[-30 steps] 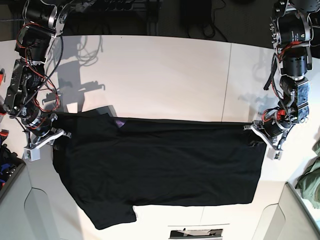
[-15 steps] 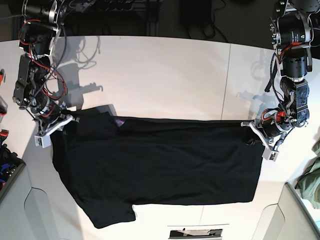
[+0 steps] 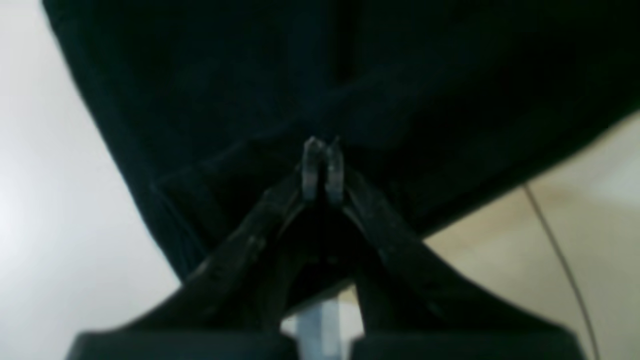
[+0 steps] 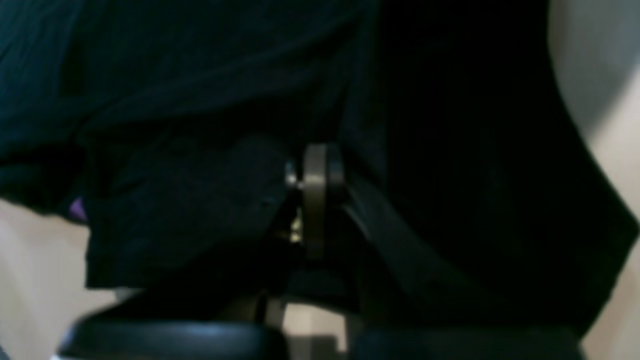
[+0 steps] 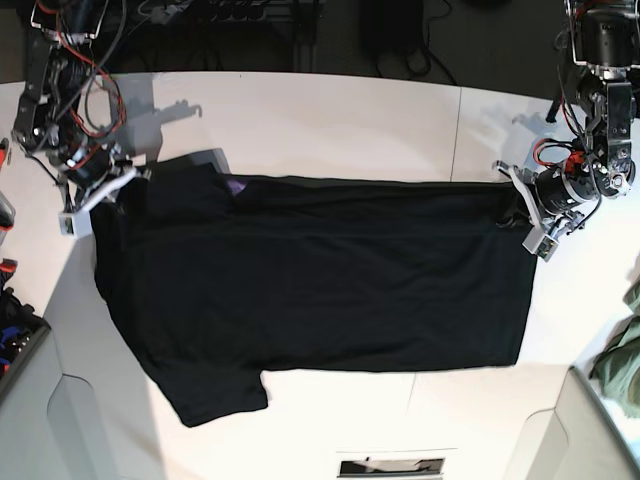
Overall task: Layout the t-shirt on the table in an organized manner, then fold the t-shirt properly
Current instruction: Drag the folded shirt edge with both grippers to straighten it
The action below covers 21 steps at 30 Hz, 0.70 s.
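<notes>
My left gripper [image 5: 522,205] is clamped shut on the black t-shirt [image 5: 320,290], its jaws pressed together with cloth pinched between the tips, and from its wrist camera I see the same gripper [image 3: 322,150] biting into a dark fold near the garment's edge, with white table [image 3: 55,200] showing off to one side and a thin dark seam line [image 3: 557,250] running across the surface on the other. My right gripper [image 5: 112,185] is likewise closed on the shirt at the opposite end, and its own camera shows the gripper [image 4: 315,165] with jaws tight together and black cloth bunched around them, a small spot of purple print [image 4: 77,209] peeking out at the cloth's edge beside it. Between my two grippers the shirt stretches in a long, fairly straight line along its far edge, and the rest of it lies spread flat on the table [image 5: 330,120] toward the near side, mostly smooth. One sleeve [image 5: 215,395] sticks out at the near corner below my right gripper, reaching close to the table's front edge. A bit of the purple [image 5: 237,186] also shows in the overhead view, along the stretched edge not far from my right gripper. Past my left gripper, off the table's edge, I can see part of an olive-green garment [image 5: 622,365], well apart from the shirt.
</notes>
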Tool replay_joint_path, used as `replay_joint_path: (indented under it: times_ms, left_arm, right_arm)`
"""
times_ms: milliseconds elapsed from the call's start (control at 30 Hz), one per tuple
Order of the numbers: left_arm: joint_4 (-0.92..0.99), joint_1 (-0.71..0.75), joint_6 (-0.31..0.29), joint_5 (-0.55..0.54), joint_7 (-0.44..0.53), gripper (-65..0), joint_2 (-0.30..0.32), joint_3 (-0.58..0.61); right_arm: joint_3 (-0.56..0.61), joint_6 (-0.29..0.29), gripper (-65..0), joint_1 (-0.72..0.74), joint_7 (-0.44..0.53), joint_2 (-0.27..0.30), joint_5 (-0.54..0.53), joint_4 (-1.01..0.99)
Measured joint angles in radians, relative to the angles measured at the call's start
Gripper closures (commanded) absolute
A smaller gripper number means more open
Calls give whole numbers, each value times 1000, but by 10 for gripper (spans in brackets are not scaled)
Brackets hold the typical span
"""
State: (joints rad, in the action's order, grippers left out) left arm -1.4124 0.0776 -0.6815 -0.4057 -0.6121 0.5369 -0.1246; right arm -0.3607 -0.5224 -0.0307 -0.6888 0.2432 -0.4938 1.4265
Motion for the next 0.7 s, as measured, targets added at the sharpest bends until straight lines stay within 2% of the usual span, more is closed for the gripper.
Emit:
replay_joint_path:
  times_ms: [233, 367, 533, 700]
  left_arm:
    - [-179, 203, 3, -22, -21, 0, 6, -73]
    - [-286, 302, -2, -35, -39, 0, 6, -124]
    - [-332, 352, -8, -61, -38, 0, 6, -150]
    - [-332, 357, -8, -101, -38, 0, 6, -152]
  right_arm:
    - [-40, 0, 0, -139, -51, 0, 10, 148]
    - [-59, -5, 0, -208, -50, 18, -33, 183]
    - [-64, -5, 0, -281, -53, 59, -69, 216]
    - [-69, -5, 0, -316, -63, 73, -71, 245]
